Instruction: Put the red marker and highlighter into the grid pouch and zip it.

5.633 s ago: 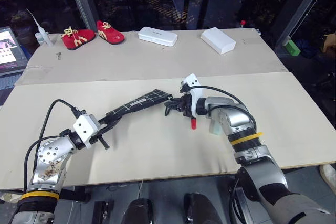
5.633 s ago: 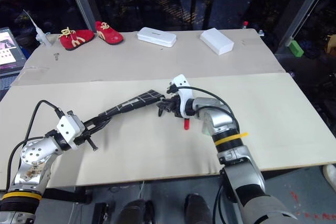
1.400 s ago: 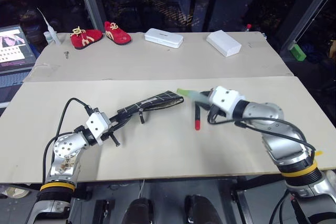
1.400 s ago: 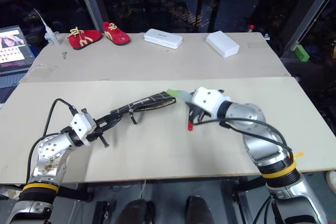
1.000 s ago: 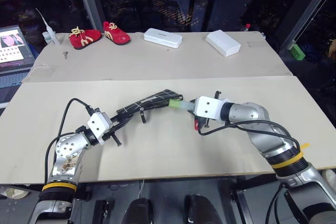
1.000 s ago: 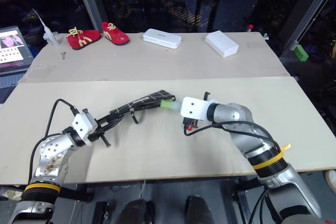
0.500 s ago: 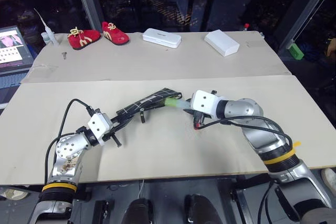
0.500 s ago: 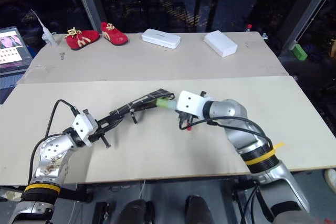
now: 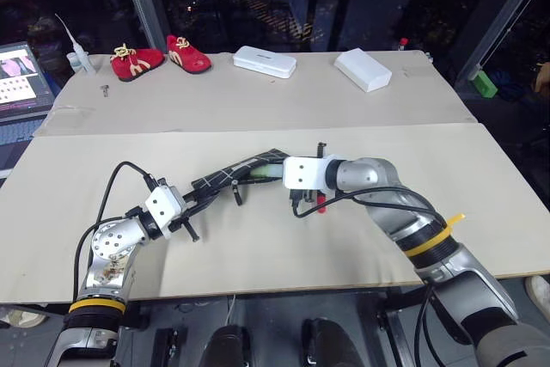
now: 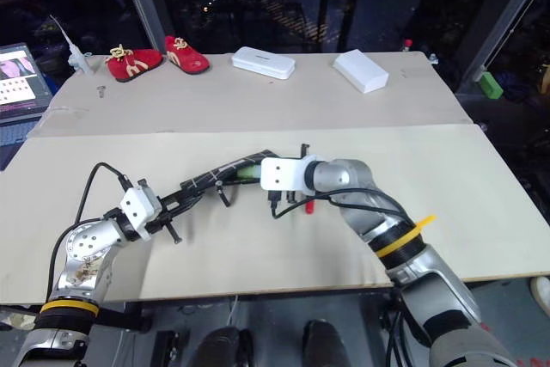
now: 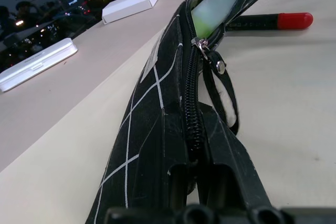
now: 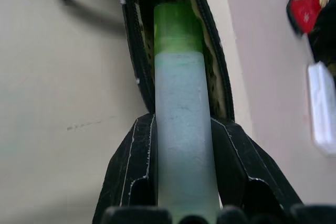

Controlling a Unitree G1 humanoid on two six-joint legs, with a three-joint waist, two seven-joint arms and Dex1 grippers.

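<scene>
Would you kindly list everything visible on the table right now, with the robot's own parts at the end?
grid pouch: one, black with white lines, mid-table, mouth open
highlighter: one, pale green, cap end inside the pouch mouth
red marker: one, black and red, lying beside the pouch mouth
shoes: two, red, far left
white boxes: two, far edge
laptop: one, left edge
left gripper: shut on the pouch
right gripper: shut on the highlighter

right tool point(image 10: 256, 173) at grid pouch point(image 10: 219, 175) mouth, highlighter point(image 10: 247, 174) tip inside, red marker point(image 10: 306, 206) beside
</scene>
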